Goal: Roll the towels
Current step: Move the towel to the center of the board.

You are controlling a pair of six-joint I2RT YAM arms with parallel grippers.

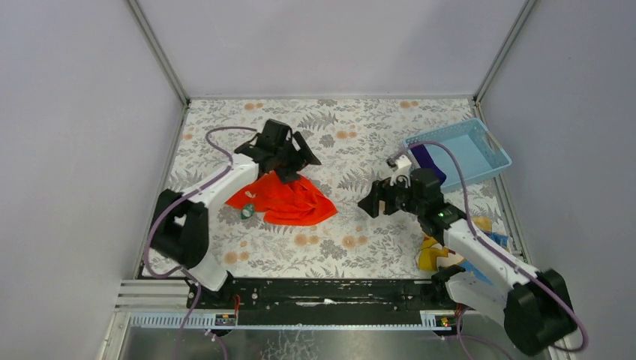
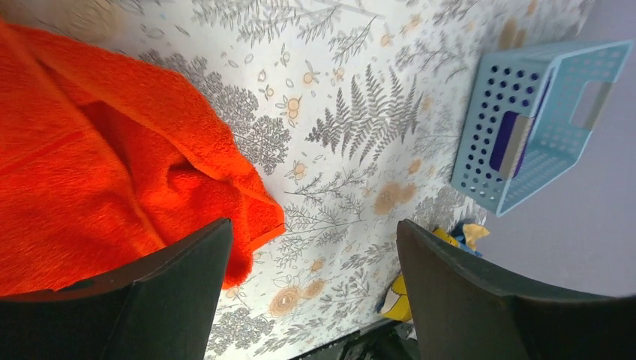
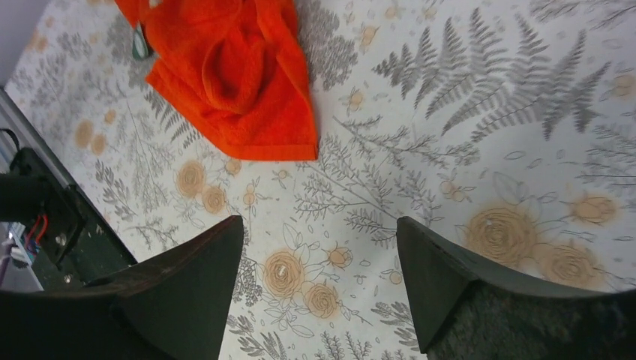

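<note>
2 spread claws: left claw [image 2: 311,234] above crumpled orange-red towel [image 1: 291,199], right claw [image 3: 319,232] apart.

A robot test cell in a lab. Plain pale walls [image 1: 75,112] and metal corner posts [image 1: 157,52] box in a fern-and-flower-printed tabletop [image 1: 352,135]. The left arm [image 1: 217,187] and right arm [image 1: 480,247], trailing purple cables, are bolted to a black rail [image 1: 330,292] along the near edge.

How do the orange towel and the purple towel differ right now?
The orange towel lies crumpled and spread on the table; the purple towel sits compact inside the blue basket. The orange towel lies in the open; the purple towel is partly hidden from above by the right arm. Both are plain cloth.
</note>
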